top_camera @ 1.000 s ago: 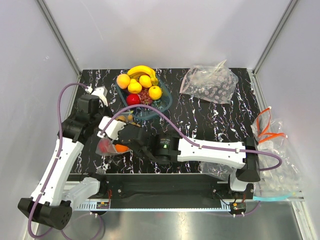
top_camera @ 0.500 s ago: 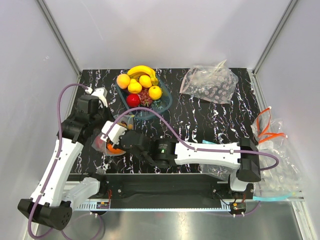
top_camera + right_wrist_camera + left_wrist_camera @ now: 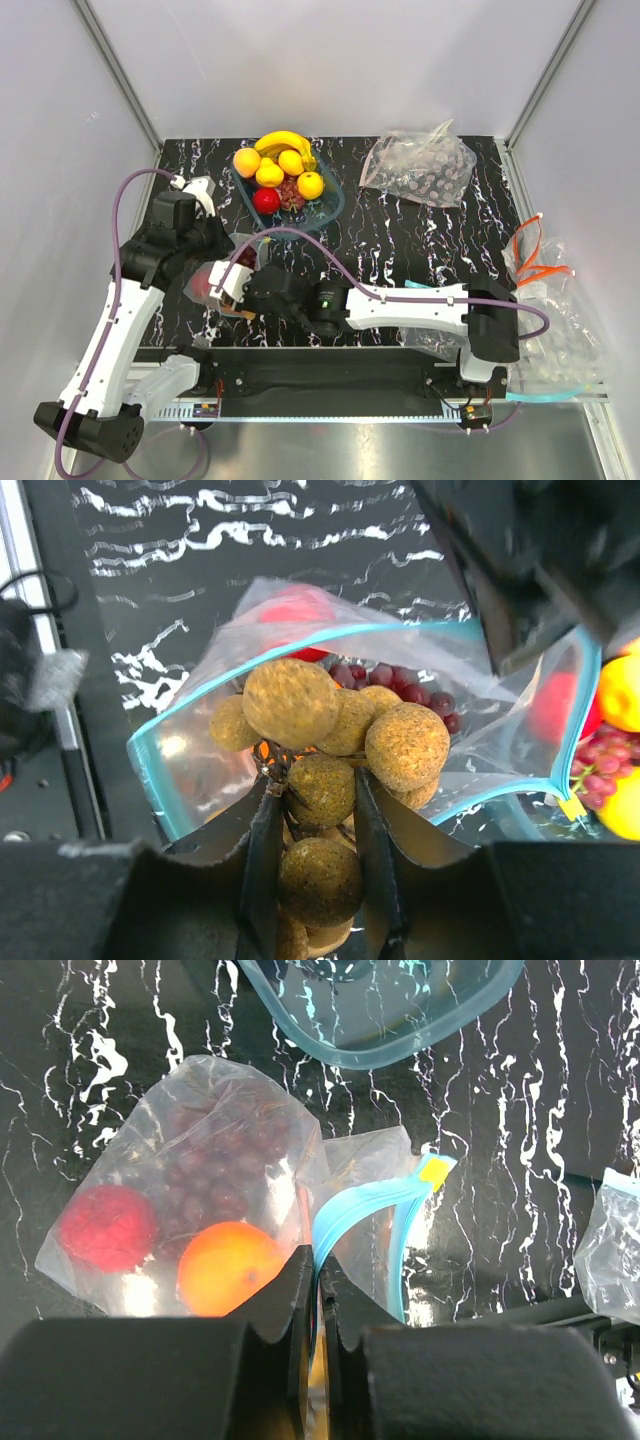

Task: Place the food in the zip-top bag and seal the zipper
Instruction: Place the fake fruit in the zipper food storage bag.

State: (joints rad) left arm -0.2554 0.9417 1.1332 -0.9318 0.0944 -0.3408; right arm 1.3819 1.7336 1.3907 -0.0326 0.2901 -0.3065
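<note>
At the near right edge of the worktop [image 3: 400, 230] lies a heap of spare clear bags [image 3: 565, 345], with orange bands [image 3: 538, 265] just beyond it; at the near left the bag [image 3: 200, 1150] lies on the worktop with its mouth standing open; the right fingers [image 3: 262, 845] are clenched on the nut cluster [image 3: 335, 735] and hold it at that mouth; whether any lump has passed the rim cannot be told; the zipper [image 3: 330, 633] arches round the cluster's far side, its two halves apart; the left fingers [image 3: 288, 1305] are pinched tight on the zipper near one end, and the blue strip runs out from between them to a small yellow tab [image 3: 435, 1170]; inside the bag an apple [image 3: 100, 1228], an orange [image 3: 228, 1268] and a bunch of grapes [image 3: 215, 1175] lie together at the end away from the mouth; just beyond the bag stands the bowl [image 3: 335, 205], holding a banana [image 3: 283, 141], yellow fruits [image 3: 290, 162] and a second apple [image 3: 266, 199]; at the far right a wrinkled bag [image 3: 418, 168] rests close beside the bowl.
</note>
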